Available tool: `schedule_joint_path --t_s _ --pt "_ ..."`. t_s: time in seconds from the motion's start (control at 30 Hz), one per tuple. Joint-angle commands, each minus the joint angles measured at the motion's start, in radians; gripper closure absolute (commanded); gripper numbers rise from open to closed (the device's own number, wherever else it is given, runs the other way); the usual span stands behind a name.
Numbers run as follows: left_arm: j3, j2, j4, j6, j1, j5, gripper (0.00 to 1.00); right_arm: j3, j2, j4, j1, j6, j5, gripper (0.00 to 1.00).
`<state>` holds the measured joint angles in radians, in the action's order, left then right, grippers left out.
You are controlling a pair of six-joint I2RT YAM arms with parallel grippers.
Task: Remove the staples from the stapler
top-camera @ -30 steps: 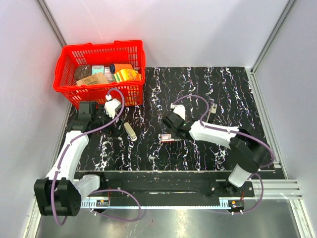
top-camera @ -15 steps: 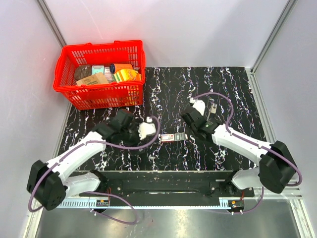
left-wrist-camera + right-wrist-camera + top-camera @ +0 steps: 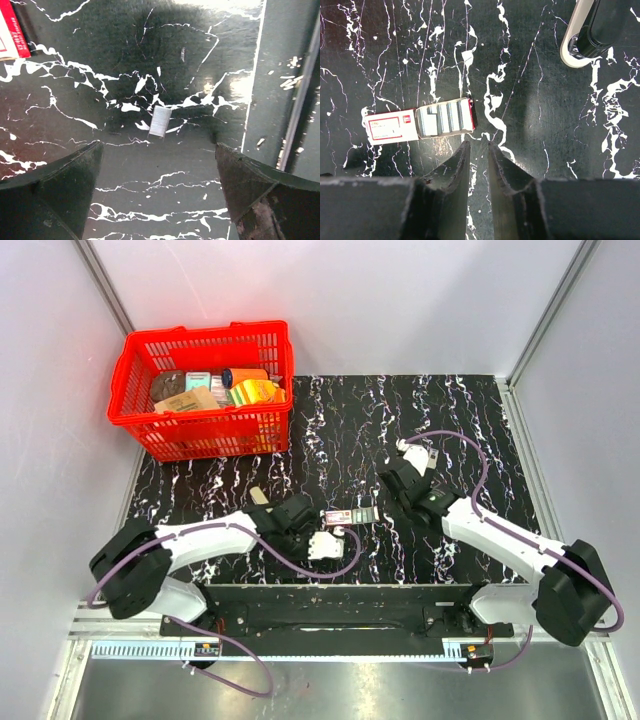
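The small black-and-silver stapler [image 3: 432, 457] lies on the mat at the right, just behind my right wrist. A short silvery strip of staples [image 3: 160, 121] lies flat on the mat just ahead of my left gripper [image 3: 159, 145], which is wide open and holds nothing. In the top view the left gripper [image 3: 303, 523] sits left of the red-and-white packet [image 3: 348, 516]. My right gripper [image 3: 478, 143] has its fingers nearly together with nothing between them. Its tips sit just short of the packet [image 3: 420, 125], whose open end shows rows of staples. In the top view the right gripper [image 3: 385, 495] is right of the packet.
A red basket [image 3: 135, 420] full of goods stands at the back left. A pale beige bar [image 3: 259, 497] peeks out behind my left forearm. My left wrist's white camera housing [image 3: 580, 35] shows in front of the packet. The mat's near edge and a metal rail [image 3: 295, 125] lie close by.
My left arm swung from beside the basket down to the centre front. My right gripper drew back to the right, off the packet.
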<state>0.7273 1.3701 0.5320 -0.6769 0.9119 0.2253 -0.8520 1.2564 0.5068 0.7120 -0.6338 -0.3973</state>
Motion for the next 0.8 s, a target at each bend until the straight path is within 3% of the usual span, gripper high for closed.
schedule_joint_path --t_s 0.0,0.27,0.47,0.77 --pt "0.05 0.058 -0.095 -0.019 0.016 -0.046 0.01 -0.01 -0.026 -0.001 -0.017 0.002 0.02 0.73" --pt "0.06 0.106 -0.148 0.0 0.021 -0.054 0.03 -0.009 -0.031 -0.004 -0.037 0.02 0.048 0.74" --pt "0.095 0.161 -0.101 0.008 0.022 -0.04 0.32 -0.001 -0.04 -0.011 -0.043 0.025 0.064 0.76" --pt "0.069 0.153 -0.101 0.037 0.022 -0.033 0.51 0.002 -0.052 -0.014 -0.046 0.028 0.072 0.78"
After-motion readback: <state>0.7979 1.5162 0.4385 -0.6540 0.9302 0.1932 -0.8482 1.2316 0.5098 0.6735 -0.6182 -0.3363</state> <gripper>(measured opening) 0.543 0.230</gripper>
